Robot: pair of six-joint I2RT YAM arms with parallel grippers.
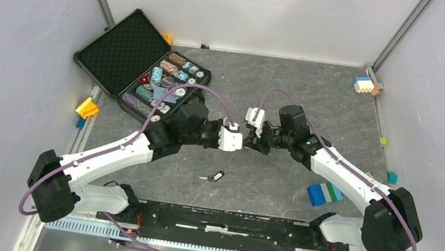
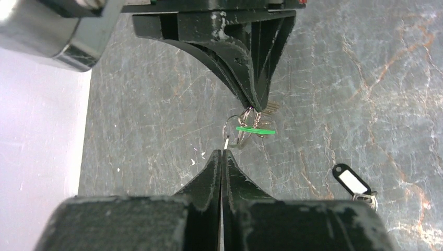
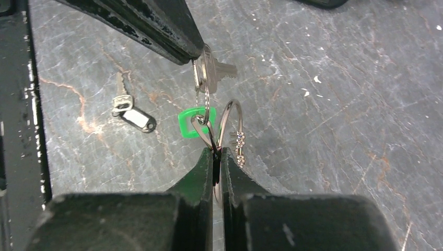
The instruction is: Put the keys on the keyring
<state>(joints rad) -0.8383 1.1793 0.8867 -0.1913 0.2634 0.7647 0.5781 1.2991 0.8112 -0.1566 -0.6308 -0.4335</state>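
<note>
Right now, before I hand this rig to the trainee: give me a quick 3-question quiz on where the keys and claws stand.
1. True or false: the black-headed key is gripped in the left claw.
2. Where is the green-headed key? A) lying flat on the table B) under the black-headed key C) up off the table, by the keyring between the two claws
3. Fill in: the right claw is ___ (open/shut).
Key: 1 false, it lies on the table, clear of both claws; 2 C; 3 shut.
</note>
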